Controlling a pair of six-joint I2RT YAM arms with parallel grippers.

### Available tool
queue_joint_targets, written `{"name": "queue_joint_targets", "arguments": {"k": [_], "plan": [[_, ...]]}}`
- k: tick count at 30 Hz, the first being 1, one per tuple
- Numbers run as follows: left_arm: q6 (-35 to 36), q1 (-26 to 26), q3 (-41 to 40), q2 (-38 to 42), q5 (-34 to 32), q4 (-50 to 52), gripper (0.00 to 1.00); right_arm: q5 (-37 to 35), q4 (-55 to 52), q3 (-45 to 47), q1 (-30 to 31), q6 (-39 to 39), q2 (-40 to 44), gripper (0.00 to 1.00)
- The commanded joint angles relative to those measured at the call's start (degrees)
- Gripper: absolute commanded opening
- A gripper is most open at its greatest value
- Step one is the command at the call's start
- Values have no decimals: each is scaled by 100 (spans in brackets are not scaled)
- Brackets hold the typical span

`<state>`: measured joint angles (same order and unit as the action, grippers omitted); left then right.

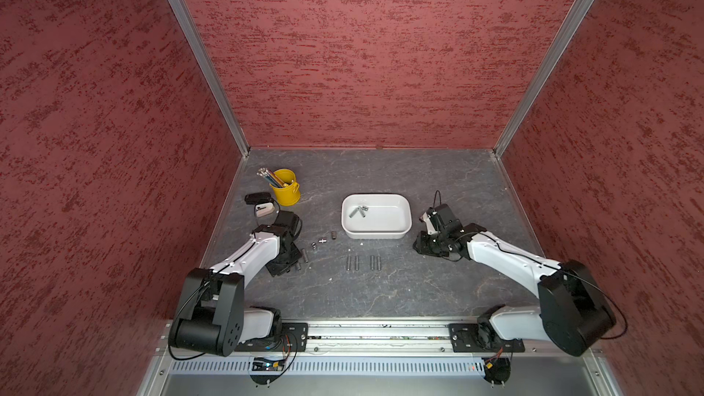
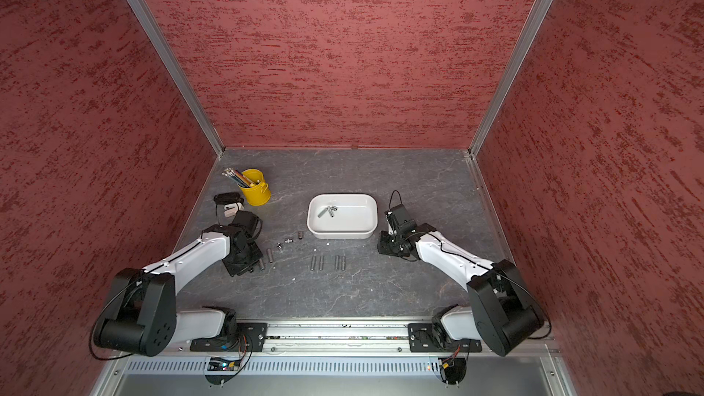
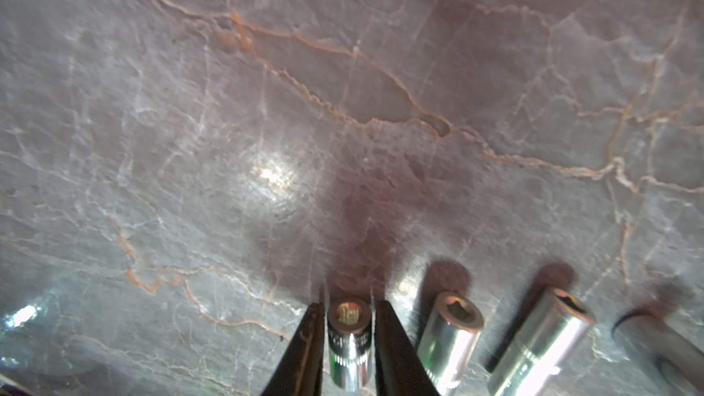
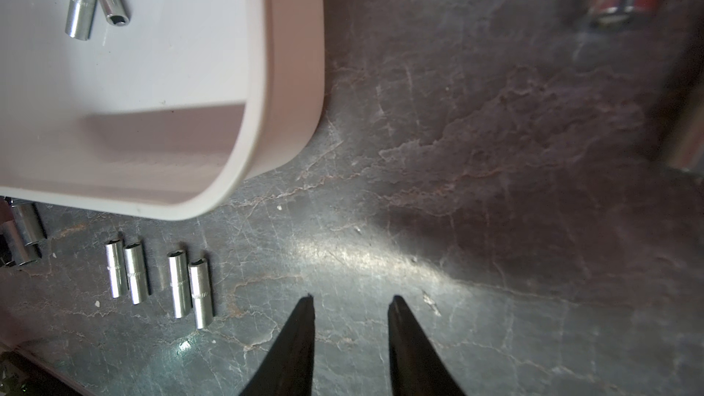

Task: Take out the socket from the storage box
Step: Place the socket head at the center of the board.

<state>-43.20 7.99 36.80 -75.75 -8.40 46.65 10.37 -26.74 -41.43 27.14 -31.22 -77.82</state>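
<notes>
Socket [image 3: 348,331] lies on table [image 3: 343,108], outside storage box [image 1: 375,235], between narrowly parted jaws of downward-tilted left gripper [image 3: 348,303]; contact unclear. Neighbour sockets [image 3: 449,337] alongside. Right gripper [image 4: 350,299] low, jaws apart, empty, beside the box's near corner. Boxed sockets [image 1: 358,211] inside. Yellow pencil cup [image 1: 285,188] farthest.

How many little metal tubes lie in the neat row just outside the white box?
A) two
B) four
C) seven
B: four sockets lie side by side, in two pairs, just outside the box.
</notes>
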Motion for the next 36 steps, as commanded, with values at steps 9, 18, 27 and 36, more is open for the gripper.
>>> {"name": "queue_joint_targets", "arguments": {"k": [9,18,27,36], "plan": [[5,0,-16,229,-34,-2,30,97,168,72,-94,72,-4,37],[-245,456,412,1006,-337,677,38,145,121,35,-90,115,63,37],[903,528,1409,1884,593,840,40,243,-1149,-1521,55,537,-235,37],[2122,549,2008,1549,1174,1056,40,89,-1531,-3698,637,685,-1953,36]]}}
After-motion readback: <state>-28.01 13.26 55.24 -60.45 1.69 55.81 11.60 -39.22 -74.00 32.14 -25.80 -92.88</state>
